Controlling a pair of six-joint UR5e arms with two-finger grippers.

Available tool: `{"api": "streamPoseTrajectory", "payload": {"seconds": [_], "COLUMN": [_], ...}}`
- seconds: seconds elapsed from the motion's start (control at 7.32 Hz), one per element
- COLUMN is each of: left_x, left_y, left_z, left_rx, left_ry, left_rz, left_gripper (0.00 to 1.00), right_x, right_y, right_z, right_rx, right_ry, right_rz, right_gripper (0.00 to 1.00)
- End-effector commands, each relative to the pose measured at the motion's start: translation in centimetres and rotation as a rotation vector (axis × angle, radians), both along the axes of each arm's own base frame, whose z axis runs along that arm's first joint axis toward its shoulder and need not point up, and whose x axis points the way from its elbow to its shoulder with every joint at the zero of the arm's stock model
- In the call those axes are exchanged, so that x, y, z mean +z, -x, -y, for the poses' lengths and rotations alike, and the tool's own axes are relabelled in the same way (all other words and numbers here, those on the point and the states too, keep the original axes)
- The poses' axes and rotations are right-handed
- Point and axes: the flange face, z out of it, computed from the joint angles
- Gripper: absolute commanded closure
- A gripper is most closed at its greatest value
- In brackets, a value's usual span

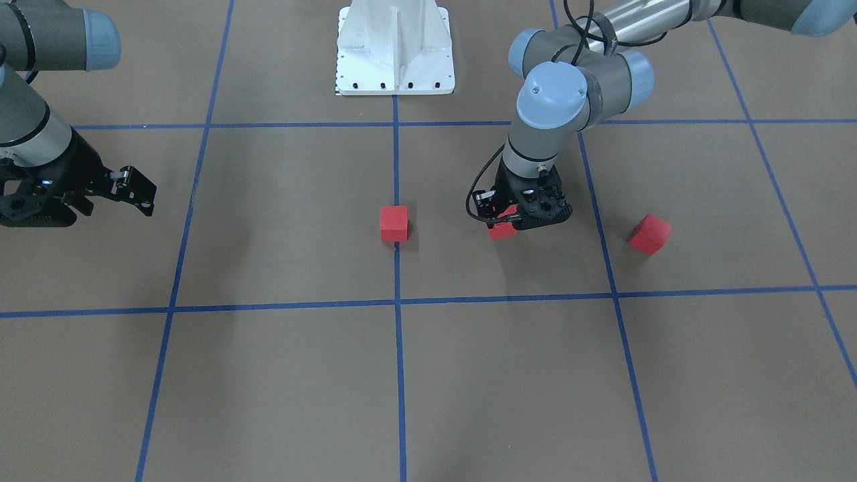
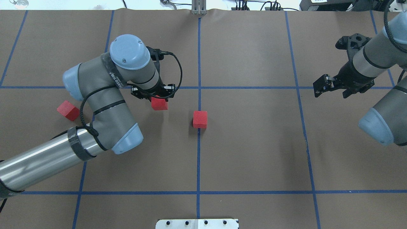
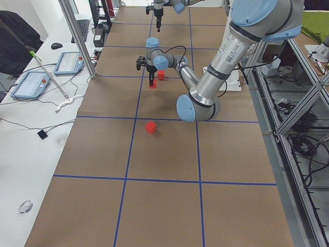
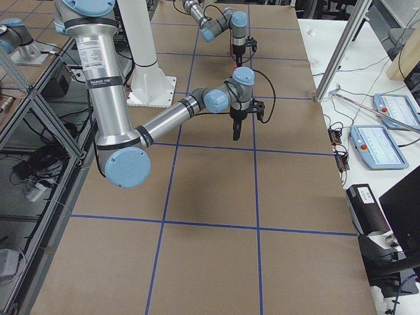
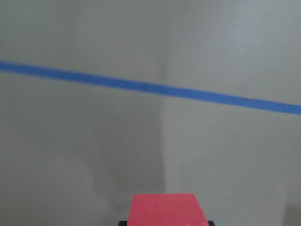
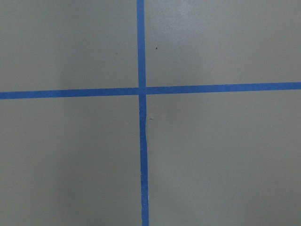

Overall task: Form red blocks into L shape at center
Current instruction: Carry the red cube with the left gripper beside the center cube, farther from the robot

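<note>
Brown paper ruled with blue tape (image 2: pixel 251 192) covers the table (image 2: pixel 254 143), and a white base (image 1: pixel 395 47) stands at the robot's edge. The left gripper (image 2: pixel 156 98) points down just left of the center (image 2: pixel 210 136), its fingers closed onto the sides of the held block (image 2: pixel 159 104). In the left wrist view that block (image 5: pixel 167 209) fills the bottom edge, with a tape line crossing the blurred paper beyond it. The held block hangs clear of the paper.

The middle block (image 2: pixel 200 119) sits on the paper at the center, squarely on the tape line that runs from the base to the far edge. It lies near the held block but apart from it. The third block (image 2: pixel 67 110) lies further toward the table's left edge, turned askew to the grid and just beside the left arm in the overhead view.

The right gripper (image 2: pixel 320 86) hangs above the paper near the right edge, well apart from all three blocks. Its fingers stand wide open. Its wrist camera shows only a crossing of two tape lines.
</note>
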Motion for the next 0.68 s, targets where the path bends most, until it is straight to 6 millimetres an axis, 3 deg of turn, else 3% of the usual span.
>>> {"api": "streamPoseTrajectory", "payload": {"seconds": [0.0, 0.14, 0.27, 0.55], "left_x": [-4.7, -5.7, -4.8, -6.1], "left_y": [-5.9, -6.8, -8.6, -9.5], "left_z": [4.1, 4.4, 3.3, 2.9], "left_rx": [0.067, 0.072, 0.098, 0.109], "left_ry": [-0.038, -0.037, -0.028, -0.031], "left_rz": [0.046, 0.047, 0.064, 0.057], "left_gripper": [1.00, 1.00, 1.00, 1.00], "right_x": [0.0, 0.0, -0.1, -0.2], "right_y": [0.0, 0.0, 0.0, 0.0], "right_z": [0.0, 0.0, 0.0, 0.0], "right_rx": [0.003, 0.004, 0.004, 0.006], "right_ry": [0.002, 0.004, 0.002, 0.003], "right_rz": [0.000, 0.000, 0.001, 0.002], "right_gripper": [0.00, 0.00, 0.00, 0.00]}}
